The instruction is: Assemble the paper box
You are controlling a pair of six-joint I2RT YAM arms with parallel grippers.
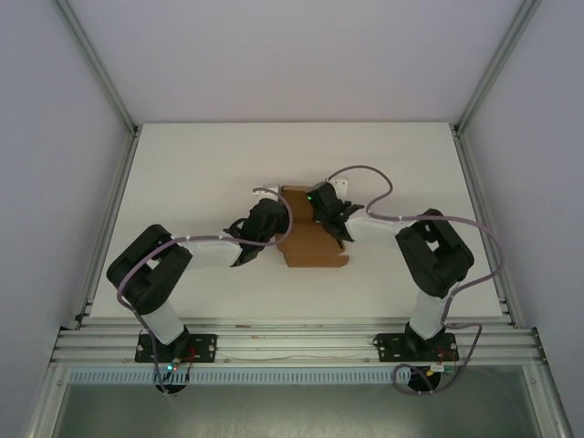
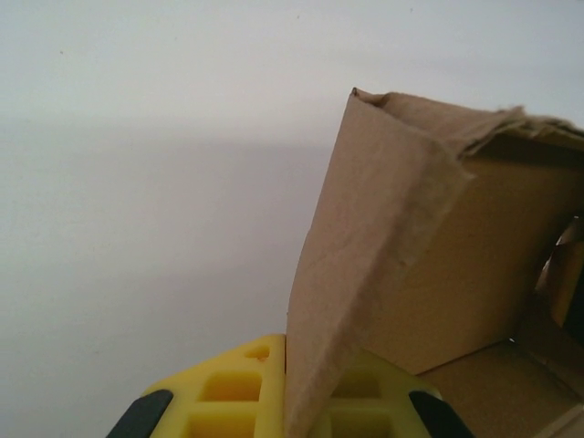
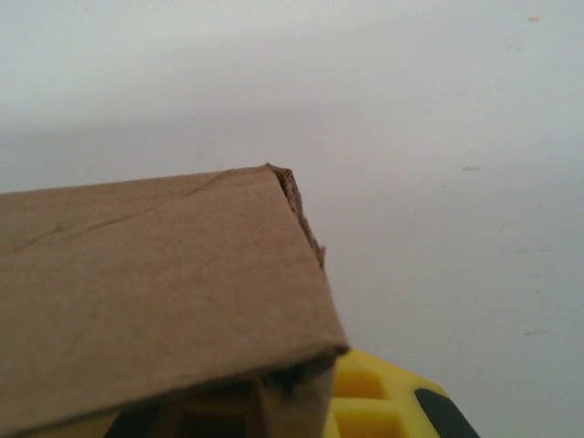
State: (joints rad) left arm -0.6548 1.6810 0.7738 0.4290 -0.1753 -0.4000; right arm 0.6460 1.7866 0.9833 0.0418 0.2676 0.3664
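Note:
The paper box point(image 1: 310, 245) is a plain brown cardboard piece, partly folded up, in the middle of the white table point(image 1: 182, 173). My left gripper point(image 1: 278, 222) is at its left side. In the left wrist view the yellow fingers point(image 2: 228, 392) are shut on an upright cardboard wall point(image 2: 365, 237), and the box's inside opens to the right. My right gripper point(image 1: 327, 217) is at the box's far right corner. In the right wrist view a cardboard flap point(image 3: 155, 274) covers most of that gripper point(image 3: 292, 406); one yellow finger point(image 3: 383, 401) shows, with a cardboard edge pinched beside it.
Aluminium frame posts point(image 1: 100, 82) and pale side walls enclose the table on left and right. A slotted rail point(image 1: 292, 342) runs along the near edge between the two arm bases. Bare white tabletop lies behind and beside the box.

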